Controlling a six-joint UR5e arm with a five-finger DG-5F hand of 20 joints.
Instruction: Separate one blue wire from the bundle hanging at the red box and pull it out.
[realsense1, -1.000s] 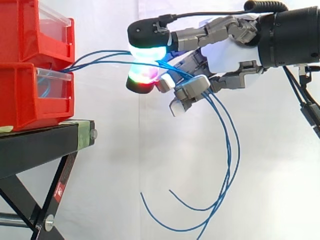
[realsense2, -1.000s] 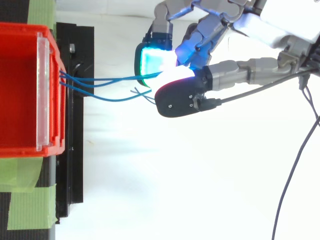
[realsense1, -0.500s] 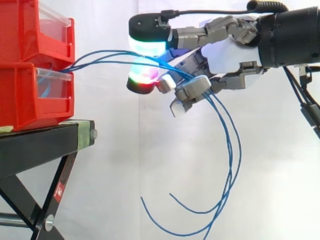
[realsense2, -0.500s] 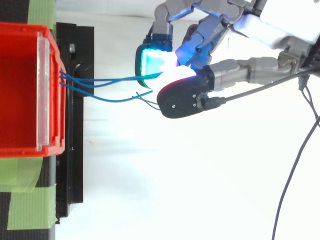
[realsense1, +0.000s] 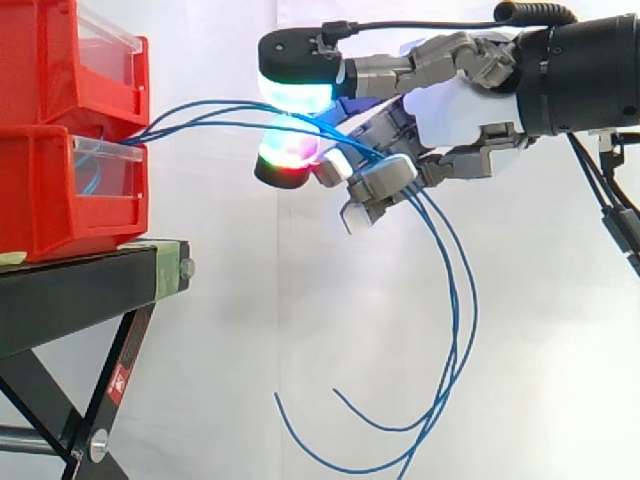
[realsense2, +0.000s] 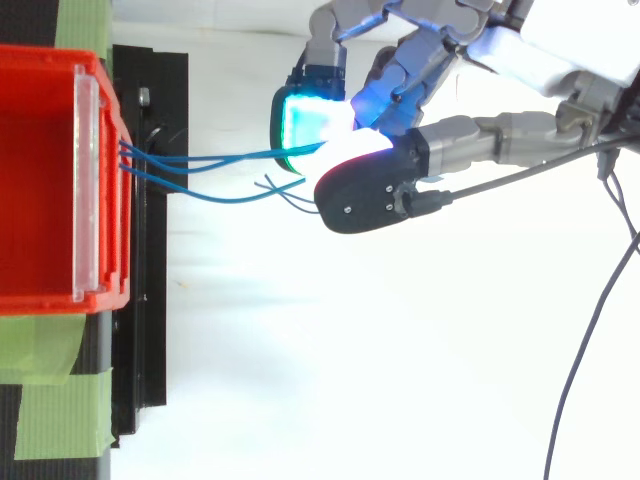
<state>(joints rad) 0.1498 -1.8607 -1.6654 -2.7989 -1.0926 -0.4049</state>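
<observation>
Three thin blue wires (realsense1: 215, 123) stretch from the stacked red plastic bins (realsense1: 60, 200).
My hand (realsense1: 460, 110) curls its glowing pads around them.

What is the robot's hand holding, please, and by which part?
The hand pinches the blue wires between its fingers, partway along their length, between the red bins and their dangling ends.

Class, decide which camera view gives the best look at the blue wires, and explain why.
The side view: the blue wires run from between the red bins, through the fingers of the hand, then loop down to free ends. The top view gives the short stretch from bin to fingers.
</observation>
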